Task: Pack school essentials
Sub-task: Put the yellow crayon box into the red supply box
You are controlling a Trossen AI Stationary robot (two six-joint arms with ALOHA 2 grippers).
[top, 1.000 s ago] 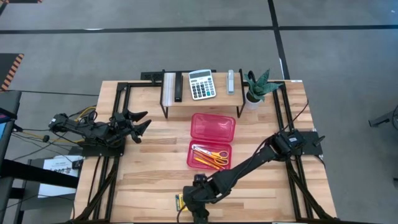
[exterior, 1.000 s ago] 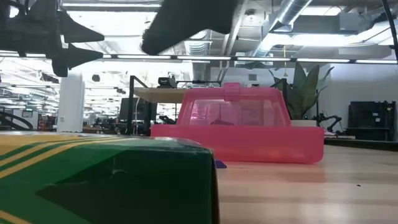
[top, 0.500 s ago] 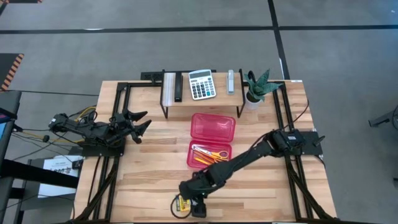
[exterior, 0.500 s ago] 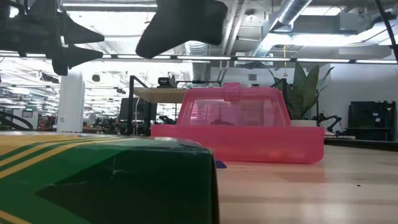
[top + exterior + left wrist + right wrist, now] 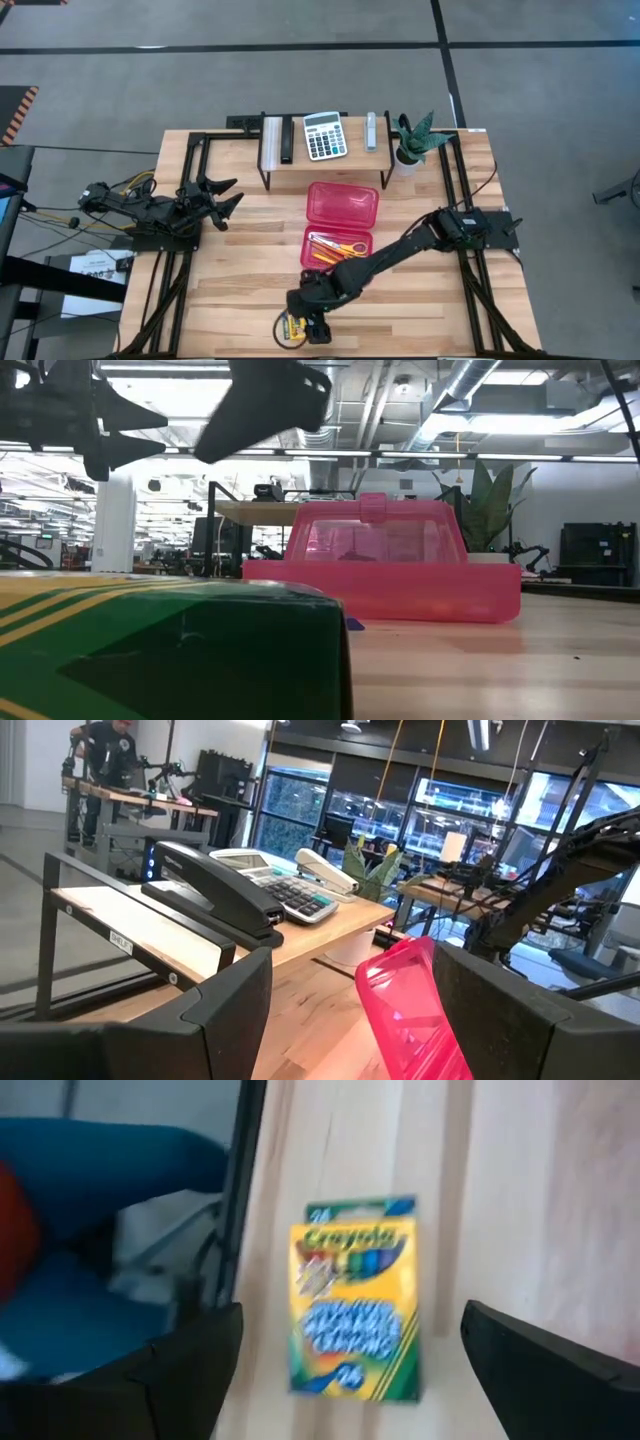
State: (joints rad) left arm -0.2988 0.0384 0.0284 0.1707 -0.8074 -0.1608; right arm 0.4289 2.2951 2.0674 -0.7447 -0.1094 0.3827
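Step in hand: reach for crayon box, flat at desk edge, bottom centre of high view. Right pincer above it, spread wide, empty. Left pincer parked mid-left, fingers apart. Next: descend, straddle box, close.

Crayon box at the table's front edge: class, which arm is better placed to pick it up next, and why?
The right. Its gripper hangs over the crayon box with jaws open, and its wrist view looks straight down on it. The left gripper waits at the table's left side, far from the box.
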